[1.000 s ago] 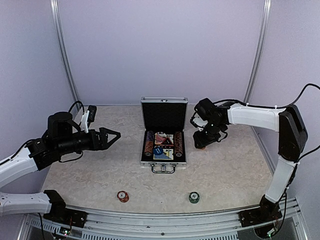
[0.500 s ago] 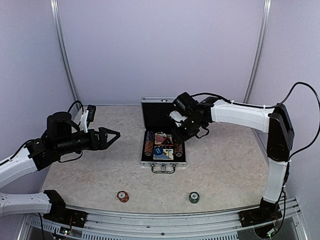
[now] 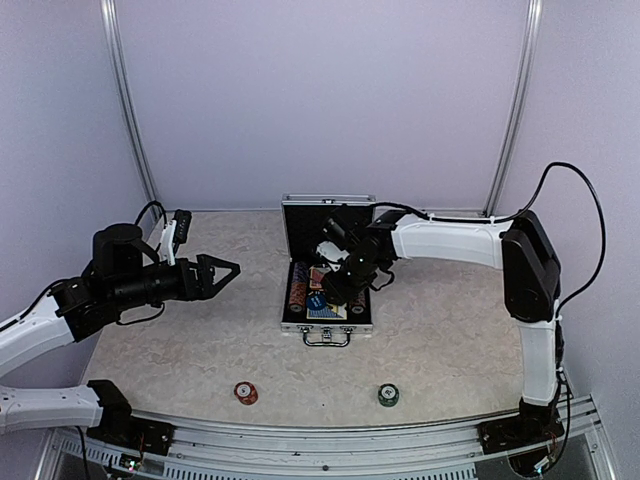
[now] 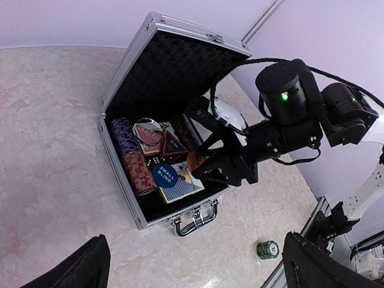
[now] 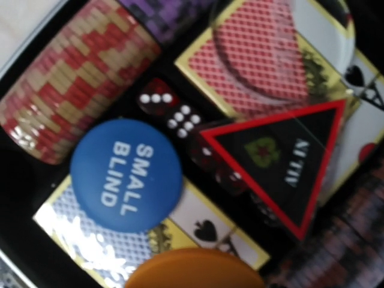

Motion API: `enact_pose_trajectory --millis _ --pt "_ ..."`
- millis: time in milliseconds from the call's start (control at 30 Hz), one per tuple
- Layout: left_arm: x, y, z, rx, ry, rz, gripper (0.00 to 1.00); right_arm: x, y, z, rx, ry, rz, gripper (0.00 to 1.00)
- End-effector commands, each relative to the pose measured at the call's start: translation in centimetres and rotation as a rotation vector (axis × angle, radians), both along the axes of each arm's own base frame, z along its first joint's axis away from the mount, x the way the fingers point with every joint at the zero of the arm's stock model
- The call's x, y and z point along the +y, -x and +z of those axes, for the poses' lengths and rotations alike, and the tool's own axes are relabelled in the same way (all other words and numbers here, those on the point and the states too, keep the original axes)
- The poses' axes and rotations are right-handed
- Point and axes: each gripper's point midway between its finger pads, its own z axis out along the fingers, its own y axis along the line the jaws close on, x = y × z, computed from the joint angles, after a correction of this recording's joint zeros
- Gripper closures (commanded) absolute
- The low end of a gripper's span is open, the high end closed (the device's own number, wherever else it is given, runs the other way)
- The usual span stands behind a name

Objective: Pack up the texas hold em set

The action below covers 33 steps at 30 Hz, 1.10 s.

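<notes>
The silver case [image 3: 328, 231] stands open mid-table, its lid [image 4: 174, 72] upright. Inside lie chip stacks [image 4: 135, 165], a red deck [image 5: 258, 66], a blue deck [image 5: 90, 237], a blue "SMALL BLIND" disc [image 5: 126, 174], red dice [image 5: 165, 108] and the red-black triangle marker [image 5: 276, 162]. My right gripper [image 3: 335, 288] hovers low over the case's contents, shut on an orange disc [image 4: 193, 161], whose edge shows at the bottom of the right wrist view [image 5: 195, 270]. My left gripper [image 3: 226, 270] hangs open left of the case, holding nothing.
A red chip stack [image 3: 246, 392] and a green chip stack [image 3: 388, 395] stand on the table near the front edge. The green chip stack [image 4: 267, 249] also shows in the left wrist view. The case's handle [image 4: 195, 219] points toward the arms' bases.
My right arm has swung left from the table beside the case to above its open tray, carrying the orange disc. The left arm has stayed still.
</notes>
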Motion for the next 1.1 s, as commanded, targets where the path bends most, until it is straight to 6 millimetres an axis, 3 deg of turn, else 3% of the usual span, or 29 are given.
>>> enact_pose_trajectory --millis 0,467,900,1067 --pt "0.3 0.1 -0.1 -0.011 0.001 0.001 0.01 1.6 -0.3 -0.3 -0.014 -0.013 0.03 0.5" --pt "0.5 0.2 0.1 -0.013 0.0 0.007 0.01 0.5 -0.8 -2.9 -0.017 0.082 0.015 0.48" --pt "0.4 0.1 0.3 -0.014 -0.003 0.005 0.01 0.0 -1.3 -2.6 -0.042 0.118 0.012 0.37" --pt "0.4 0.2 0.2 -0.002 -0.007 0.006 0.01 0.4 -1.5 -0.9 -0.063 0.087 0.015 0.32"
